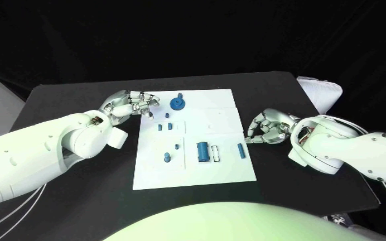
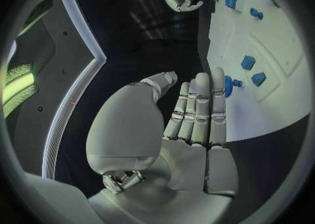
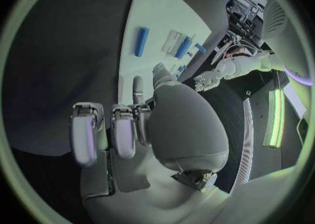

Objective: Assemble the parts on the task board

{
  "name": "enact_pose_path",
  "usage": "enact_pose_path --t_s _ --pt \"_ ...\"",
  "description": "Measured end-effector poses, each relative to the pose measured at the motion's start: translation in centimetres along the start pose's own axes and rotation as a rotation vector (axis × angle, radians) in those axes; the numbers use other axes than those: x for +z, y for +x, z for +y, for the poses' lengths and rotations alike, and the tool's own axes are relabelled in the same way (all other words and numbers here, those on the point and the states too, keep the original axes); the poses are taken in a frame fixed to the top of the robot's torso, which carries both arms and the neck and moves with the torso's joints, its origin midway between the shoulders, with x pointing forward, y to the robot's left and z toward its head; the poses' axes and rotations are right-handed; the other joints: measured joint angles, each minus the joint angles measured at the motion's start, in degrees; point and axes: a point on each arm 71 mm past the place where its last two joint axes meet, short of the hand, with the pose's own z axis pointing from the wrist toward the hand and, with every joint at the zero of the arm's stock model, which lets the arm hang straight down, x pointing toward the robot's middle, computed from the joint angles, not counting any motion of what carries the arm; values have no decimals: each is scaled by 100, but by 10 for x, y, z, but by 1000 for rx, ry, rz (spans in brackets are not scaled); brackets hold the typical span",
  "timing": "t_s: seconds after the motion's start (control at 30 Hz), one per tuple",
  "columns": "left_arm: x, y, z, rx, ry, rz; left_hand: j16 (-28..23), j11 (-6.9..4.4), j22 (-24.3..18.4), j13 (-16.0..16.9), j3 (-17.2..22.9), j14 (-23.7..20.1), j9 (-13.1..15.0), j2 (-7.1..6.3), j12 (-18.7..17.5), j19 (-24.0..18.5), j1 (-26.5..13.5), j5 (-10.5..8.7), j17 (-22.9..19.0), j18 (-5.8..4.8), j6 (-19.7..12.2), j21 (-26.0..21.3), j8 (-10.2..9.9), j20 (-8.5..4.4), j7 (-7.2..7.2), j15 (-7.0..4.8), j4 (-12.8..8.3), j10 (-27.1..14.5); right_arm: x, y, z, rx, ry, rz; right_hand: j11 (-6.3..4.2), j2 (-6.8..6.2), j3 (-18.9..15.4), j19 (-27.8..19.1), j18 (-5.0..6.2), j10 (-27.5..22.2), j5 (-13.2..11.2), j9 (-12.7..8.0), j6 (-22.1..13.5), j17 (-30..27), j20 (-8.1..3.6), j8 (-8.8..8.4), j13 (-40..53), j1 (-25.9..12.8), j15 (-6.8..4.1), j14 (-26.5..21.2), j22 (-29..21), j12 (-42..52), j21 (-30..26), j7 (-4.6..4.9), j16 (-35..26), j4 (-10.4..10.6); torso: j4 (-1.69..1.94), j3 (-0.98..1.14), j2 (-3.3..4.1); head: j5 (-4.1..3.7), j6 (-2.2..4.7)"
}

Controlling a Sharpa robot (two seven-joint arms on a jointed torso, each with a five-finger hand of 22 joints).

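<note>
**Parts spread on my task board**

My white task board [image 1: 211, 168] lies flat mid-table. On it, a round blue part [image 1: 178, 104] sits near the far edge, small blue pieces [image 1: 165, 126] left of centre, a blue cylinder [image 1: 203, 151] lying centrally, a slim blue bar [image 1: 241, 150] at the right edge

A black table [image 1: 80, 196] is standing under everything, against a black backdrop [image 1: 193, 23]. A white, ribbed-looking object [image 1: 322, 93] is lying at the table's far right corner, partly off its edge; what it is cannot be told.
</note>
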Motion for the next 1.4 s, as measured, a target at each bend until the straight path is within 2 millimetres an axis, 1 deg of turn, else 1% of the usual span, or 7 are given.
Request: enact_pose_path --t_s 0.33,1.17,1.2,1.23,1.3,1.37,1.4 --pt "0 0 0 0 2 1 0 0 0 0 0 0 0 0 0 0 0 0 0 0 0 0 0 0 0 0 0 0 -1 16 -1 -57 19 32 0 -77 -72 0 0 0 -57 -19 52 -1 0 -67 0 -301 0 0 -1 -52 -25 -12 0 23 12 0 2 -42 0" --pt "-1 0 0 0 1 0 0 0 1 1 0 0 -1 0 0 0 0 0 1 0 0 -21 0 0 0 0 0 0 13 51 12 -125 26 68 -1 -2 -61 0 0 0 3 37 256 -1 -1 -21 -1 -409 -1 0 -2 -52 -46 -87 0 11 20 1 5 -29 0" --pt "-1 0 0 0 1 0 0 0 1 1 0 0 0 0 0 0 0 0 1 0 0 -21 0 0 0 0 0 0 14 52 12 -129 25 66 -1 35 -42 0 0 0 28 210 271 -1 -1 -21 -1 -372 -1 0 0 -52 -46 -85 0 -7 20 1 6 -27 0" --pt "-1 0 0 0 1 1 0 0 1 1 0 0 0 0 0 0 0 0 1 0 0 -21 0 0 0 0 -1 0 15 53 13 -136 24 62 -1 63 3 0 0 0 61 684 271 -2 -1 -33 -2 -309 0 0 2 -52 -46 -86 0 -18 21 1 7 -22 0" --pt "-1 0 0 0 1 1 0 0 1 1 0 0 0 0 0 0 0 0 1 0 0 -21 0 0 0 0 0 0 17 55 13 -150 20 56 -1 65 82 0 0 0 168 1278 273 -2 -1 -33 -1 -178 -1 0 3 -52 -46 -87 -22 -19 21 1 7 -12 0" --pt "-2 0 0 0 1 1 0 0 -1 0 0 0 0 0 12 0 0 0 1 0 0 -21 0 0 0 0 -1 0 18 57 14 -172 12 47 -1 22 163 0 1 0 425 1961 272 -1 -1 -63 -2 -58 -1 0 3 -52 -46 -87 -22 -18 24 1 7 -2 0" --pt "-2 -1 0 0 1 0 0 0 -5 -4 0 0 0 0 24 0 0 0 1 0 0 -21 0 0 0 0 0 0 19 57 15 -183 7 43 -1 -5 189 0 0 0 528 1983 273 -2 -1 -64 -2 -32 0 0 3 -52 -46 -87 -22 -12 24 1 7 3 0"
